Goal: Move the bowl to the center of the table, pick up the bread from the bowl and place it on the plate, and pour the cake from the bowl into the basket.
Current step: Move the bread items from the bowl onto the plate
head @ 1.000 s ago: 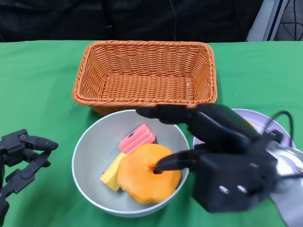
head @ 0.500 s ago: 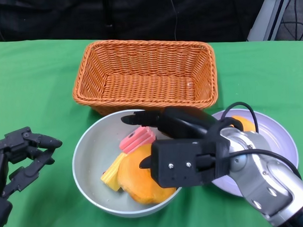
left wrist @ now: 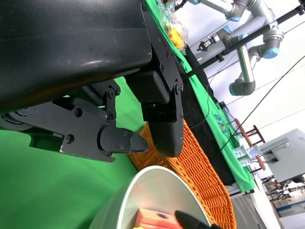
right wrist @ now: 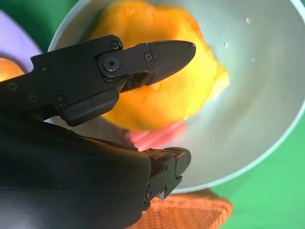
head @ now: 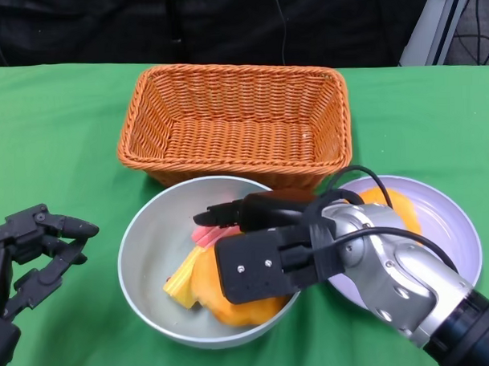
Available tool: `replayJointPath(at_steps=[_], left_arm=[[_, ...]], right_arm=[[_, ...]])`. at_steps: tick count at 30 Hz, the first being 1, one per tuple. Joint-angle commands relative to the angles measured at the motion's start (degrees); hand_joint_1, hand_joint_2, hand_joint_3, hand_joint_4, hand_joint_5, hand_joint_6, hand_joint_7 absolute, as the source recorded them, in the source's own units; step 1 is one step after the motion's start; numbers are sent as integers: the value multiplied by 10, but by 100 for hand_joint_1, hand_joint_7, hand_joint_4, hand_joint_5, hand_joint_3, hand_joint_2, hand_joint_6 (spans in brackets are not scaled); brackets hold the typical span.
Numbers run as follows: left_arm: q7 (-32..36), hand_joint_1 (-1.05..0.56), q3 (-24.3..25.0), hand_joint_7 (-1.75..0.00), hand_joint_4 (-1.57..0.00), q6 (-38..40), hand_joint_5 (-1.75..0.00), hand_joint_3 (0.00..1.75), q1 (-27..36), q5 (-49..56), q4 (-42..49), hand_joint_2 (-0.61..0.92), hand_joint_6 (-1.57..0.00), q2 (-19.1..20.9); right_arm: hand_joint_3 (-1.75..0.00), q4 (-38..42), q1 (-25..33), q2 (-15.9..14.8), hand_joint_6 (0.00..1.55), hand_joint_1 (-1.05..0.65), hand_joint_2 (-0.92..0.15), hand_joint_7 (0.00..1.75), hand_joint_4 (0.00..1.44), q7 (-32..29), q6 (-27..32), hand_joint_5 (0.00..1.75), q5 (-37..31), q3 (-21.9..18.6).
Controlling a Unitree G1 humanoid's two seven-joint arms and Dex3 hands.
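The grey bowl (head: pixel 143 259) sits in front of the basket and holds a round orange bread (head: pixel 202 290), a pink cake slice (head: pixel 203 235) and a yellow piece (head: pixel 178 278). My right hand (head: pixel 267 258) reaches into the bowl from the right and covers much of the bread, fingers spread. In the right wrist view its fingers (right wrist: pixel 162 52) hover apart over the bread (right wrist: pixel 167 95), with the pink cake (right wrist: pixel 157 136) beneath; nothing is gripped. My left hand (head: pixel 34 254) is held mostly closed above the cloth left of the bowl. The purple plate (head: pixel 451 232) lies to the right.
The orange wicker basket (head: pixel 234 123) stands just behind the bowl, nearly touching its rim. An orange food item (head: pixel 390 204) lies on the plate's far side. Green cloth covers the table. Other robot arms (left wrist: pixel 248 28) stand beyond the table in the left wrist view.
My right hand has moved left and down into the bowl, now covering the bread. The left hand, bowl and basket have stayed put.
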Motion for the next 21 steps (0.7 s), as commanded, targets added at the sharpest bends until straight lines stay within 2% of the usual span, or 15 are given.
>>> replayJointPath(at_steps=[1,10,21], left_arm=[[9,-8,1,-74,-86,-1,-117,26,7,3,-5,92,-93,4],[11,-7,0,-75,-84,5,-117,27,11,4,-12,92,-93,1],[6,-6,-4,-76,-83,9,-119,28,9,-2,-12,92,-92,0]], right_arm=[[-27,20,-17,2,18,-99,-92,2,0,11,1,0,-8,10],[-25,62,-35,10,30,-97,-92,5,4,46,8,2,-7,27],[-21,46,-30,1,38,-94,-92,5,11,52,-8,5,-34,51]])
